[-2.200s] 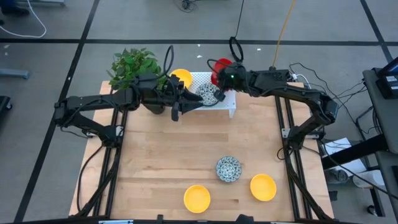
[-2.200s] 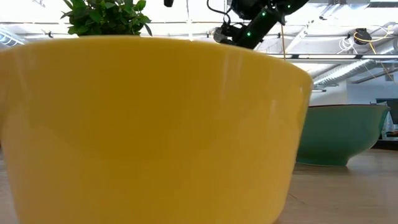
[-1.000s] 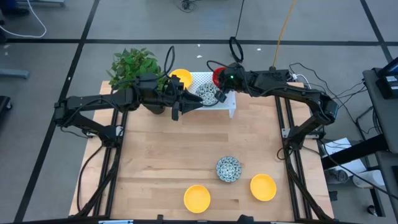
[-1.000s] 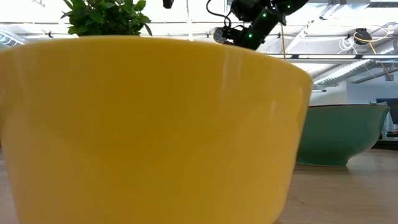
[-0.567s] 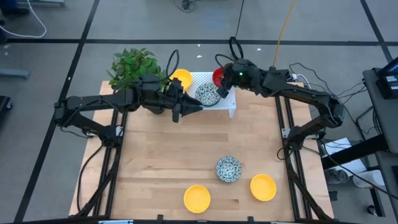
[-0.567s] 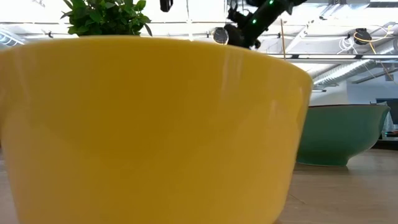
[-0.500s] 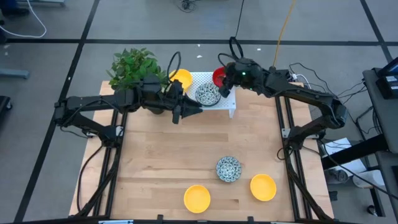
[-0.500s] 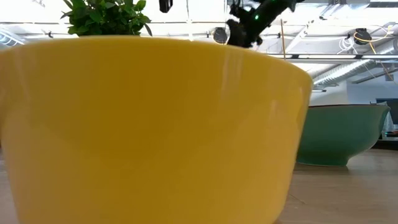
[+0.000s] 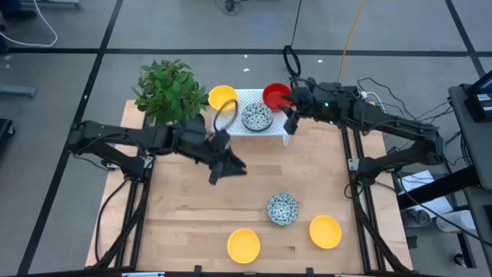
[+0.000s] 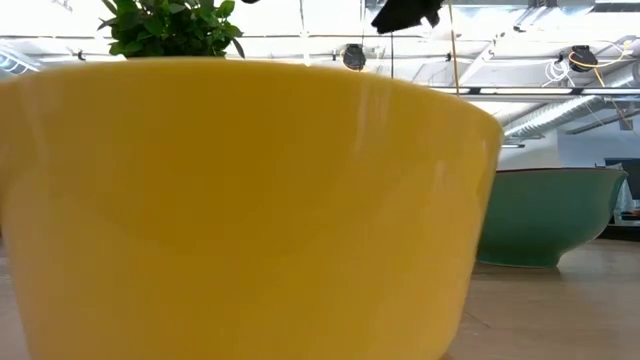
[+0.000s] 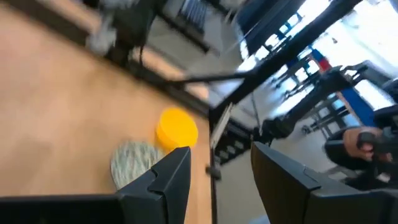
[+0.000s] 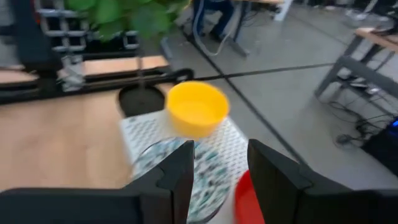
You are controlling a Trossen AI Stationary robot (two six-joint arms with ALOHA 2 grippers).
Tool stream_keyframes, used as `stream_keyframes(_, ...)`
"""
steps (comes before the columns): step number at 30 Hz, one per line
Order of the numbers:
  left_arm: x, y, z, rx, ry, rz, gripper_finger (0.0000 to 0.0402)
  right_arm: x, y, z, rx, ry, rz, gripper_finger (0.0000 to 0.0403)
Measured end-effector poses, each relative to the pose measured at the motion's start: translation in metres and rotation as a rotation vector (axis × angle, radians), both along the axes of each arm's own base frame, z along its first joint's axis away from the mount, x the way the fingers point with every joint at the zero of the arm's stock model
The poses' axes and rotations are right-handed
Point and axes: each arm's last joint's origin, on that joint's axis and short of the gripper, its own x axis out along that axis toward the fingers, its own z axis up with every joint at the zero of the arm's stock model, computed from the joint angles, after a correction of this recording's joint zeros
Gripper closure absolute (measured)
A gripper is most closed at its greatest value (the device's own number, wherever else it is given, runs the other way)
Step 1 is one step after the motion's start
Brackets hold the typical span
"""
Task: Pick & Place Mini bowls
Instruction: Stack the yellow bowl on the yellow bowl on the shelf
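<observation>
Three bowls (image 9: 256,115) on the rack (image 9: 265,129); three near the front edge.

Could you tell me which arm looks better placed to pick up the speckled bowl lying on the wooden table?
Probably the left. Its open gripper hangs over mid-table, nearer the blue-and-white speckled bowl and facing it in the left wrist view. The right gripper sits by the white perforated rack.

Six mini bowls show in the high view. At the upper middle a yellow bowl (image 9: 222,97), a blue-and-white speckled bowl (image 9: 256,117) and a glossy red bowl (image 9: 275,95) sit open side up in a cluster. In the lower middle, a second speckled bowl (image 9: 282,208) rests on the bench, with a yellow bowl (image 9: 244,245) below-left and another yellow bowl (image 9: 325,231) to its lower right, each apart.
</observation>
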Motion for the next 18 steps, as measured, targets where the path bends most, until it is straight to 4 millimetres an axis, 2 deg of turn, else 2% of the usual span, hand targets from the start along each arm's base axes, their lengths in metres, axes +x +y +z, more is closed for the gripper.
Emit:
stream_keyframes(9, 0.023, -0.055, -0.043, -0.17, 0.236, 0.001, 0.0231, -0.021, 0.039, -0.002, 0.117, 0.094, 0.096, 0.0265)
stream_keyframes(18, 0.038, -0.106, -0.102, -0.282, 0.518, 0.009, 0.0231, -0.029, 0.061, -0.007, 0.16, 0.17, 0.167, 0.0268)
